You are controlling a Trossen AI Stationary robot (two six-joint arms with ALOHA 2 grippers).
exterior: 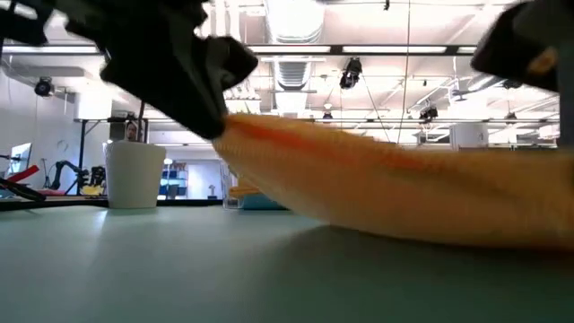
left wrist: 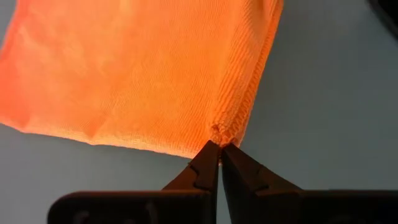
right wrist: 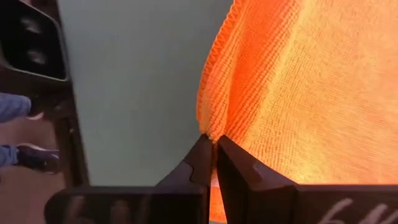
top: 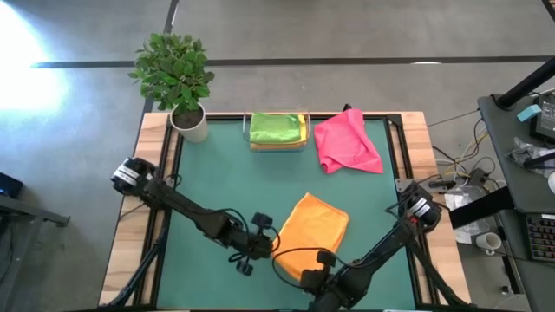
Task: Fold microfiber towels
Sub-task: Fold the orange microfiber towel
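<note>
One towel (top: pixel 317 227) lay at the near middle of the worktop (top: pixel 217 173), between the left claw (top: pixel 276 243) and the right claw (top: pixel 305 277). A tray (top: pixel 278 144) holding folded towels (top: pixel 276 126) sat at the far edge, another towel (top: pixel 347 143) just right of it, a potted plant (top: pixel 178 82) at the far left corner.

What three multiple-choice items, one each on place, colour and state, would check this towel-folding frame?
1. Where does the pink towel lie?
A. inside the tray
B. beside the tray, on the mat
C. under the plant

2. What colour is the towel on top in the clear tray?
A. green
B. blue
C. pink

3. How is the orange towel held?
A. by neither gripper
B. by one gripper
C. by both grippers

Answers:
1 B, it lies on the mat right of the tray.
2 A, the green towel shows.
3 C, the left gripper and right gripper each pinch its edge.
</note>
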